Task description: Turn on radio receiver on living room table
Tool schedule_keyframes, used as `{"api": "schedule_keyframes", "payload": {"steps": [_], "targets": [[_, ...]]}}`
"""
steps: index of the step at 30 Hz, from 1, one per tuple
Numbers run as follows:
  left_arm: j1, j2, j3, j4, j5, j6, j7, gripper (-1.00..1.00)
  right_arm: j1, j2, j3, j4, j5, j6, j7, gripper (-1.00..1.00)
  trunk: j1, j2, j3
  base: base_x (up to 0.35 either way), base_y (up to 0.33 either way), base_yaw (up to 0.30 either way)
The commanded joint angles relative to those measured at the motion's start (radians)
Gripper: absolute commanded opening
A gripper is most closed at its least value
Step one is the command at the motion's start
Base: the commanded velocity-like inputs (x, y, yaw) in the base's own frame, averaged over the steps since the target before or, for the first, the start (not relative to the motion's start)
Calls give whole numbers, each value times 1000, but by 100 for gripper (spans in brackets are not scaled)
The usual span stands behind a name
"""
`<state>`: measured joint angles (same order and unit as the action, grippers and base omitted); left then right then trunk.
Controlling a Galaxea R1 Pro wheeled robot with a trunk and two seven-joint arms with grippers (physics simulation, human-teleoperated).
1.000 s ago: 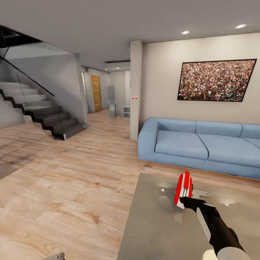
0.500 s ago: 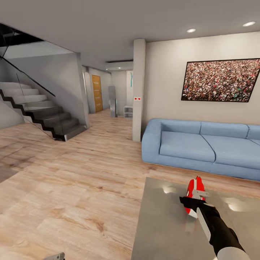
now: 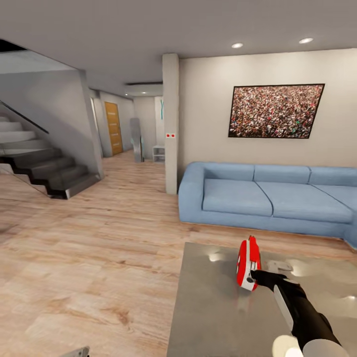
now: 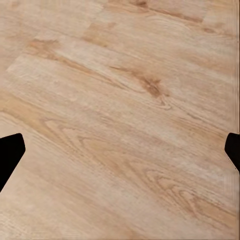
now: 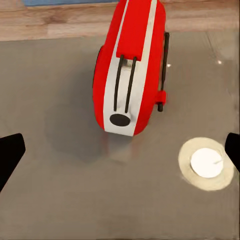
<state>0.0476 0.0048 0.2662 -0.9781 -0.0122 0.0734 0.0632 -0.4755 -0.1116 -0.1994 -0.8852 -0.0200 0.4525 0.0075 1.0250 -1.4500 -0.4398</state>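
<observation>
Tool of the right arm [image 3: 254, 274] sits in the lower right of the head view, at the near end of the radio [image 3: 248, 263], its dark fingers spread wide with nothing between them. Seen from the right wrist, the black fingertips [image 5: 10, 155] show at the two side edges of the frame, well apart, with the radio [image 5: 131, 65] ahead of them. It stands on edge on the grey desk [image 3: 213, 307], red with a white band and a thin wire handle down its length. A flat white disc [image 5: 206, 163] lies on the desk beside it.

From the left wrist, the left tool [image 4: 120, 152] hangs over the wood floor [image 4: 120, 100], fingertips likewise spread wide and empty.

Behind the desk stand a blue sofa [image 3: 263, 198] and a framed crowd picture [image 3: 275, 110]; stairs [image 3: 44, 168] rise at the left edge.
</observation>
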Motion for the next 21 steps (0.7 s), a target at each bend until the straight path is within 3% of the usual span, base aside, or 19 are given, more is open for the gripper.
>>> {"api": "schedule_keyframes", "payload": {"steps": [1,10,17,21], "targets": [[0,0,0,0,0,-1,0,100,0,-2,0,0,1,0,1,100,0,0,0,0,0,-247],[0,-2,0,1,0,-3,0,100,0,-3,3,0,0,0,4,100,0,0,0,0,0,-49],[0,-2,-1,1,0,-3,0,100,0,-2,19,-1,-2,13,44,100,0,0,0,0,0,-1],[0,-3,-1,1,1,-3,0,100,-5,1,90,-9,2,20,46,100,0,0,0,0,0,0]]}}
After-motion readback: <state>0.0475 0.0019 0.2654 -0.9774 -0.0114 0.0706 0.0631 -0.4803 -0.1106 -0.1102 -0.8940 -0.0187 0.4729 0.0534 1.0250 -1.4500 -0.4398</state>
